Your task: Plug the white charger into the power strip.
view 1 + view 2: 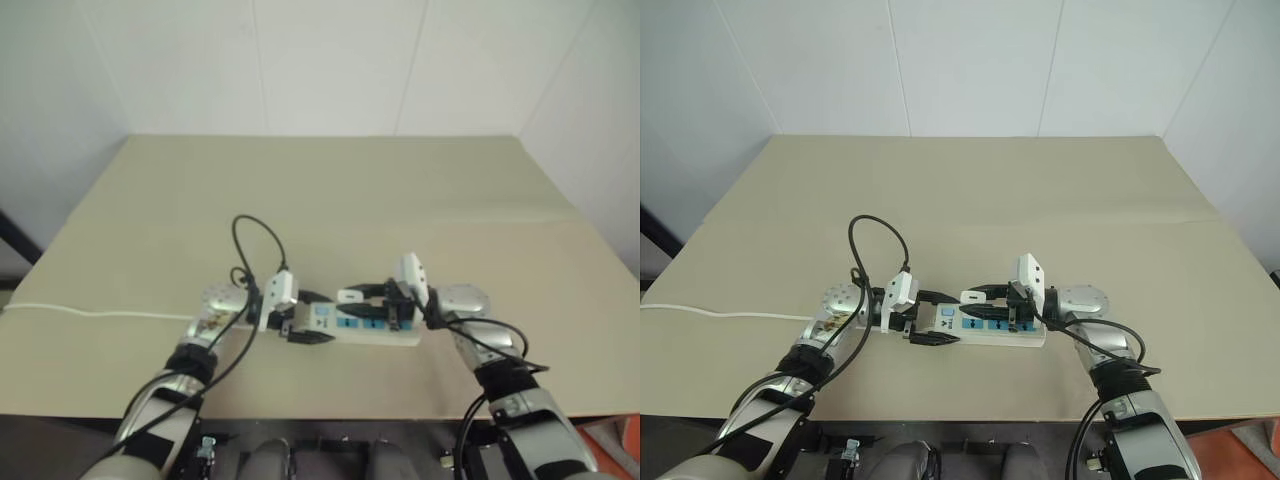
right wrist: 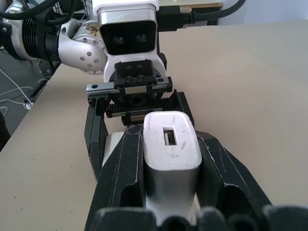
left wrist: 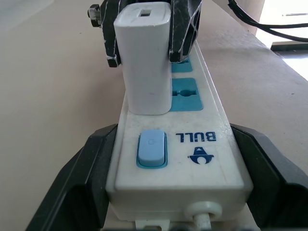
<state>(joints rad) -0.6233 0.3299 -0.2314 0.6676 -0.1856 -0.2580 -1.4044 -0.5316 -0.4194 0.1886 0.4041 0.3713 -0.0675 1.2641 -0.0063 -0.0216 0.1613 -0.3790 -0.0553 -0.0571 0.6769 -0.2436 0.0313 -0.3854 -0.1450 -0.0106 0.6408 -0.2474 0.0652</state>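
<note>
The two head views looked forward and down from above the near edge of the worktop point(image 1: 970, 190), taking in its whole surface with the white walls behind. They shared almost the same scene, one set slightly to the side of the other. The left wrist view sat low and very close, looking along the power strip point(image 3: 192, 159) from its switch end toward the right hand point(image 3: 144, 29). The right wrist view faced the opposite way, equally close, toward the left hand point(image 2: 137, 113). Both wrist views shared the white charger point(image 2: 169, 144) and the strip.
</note>
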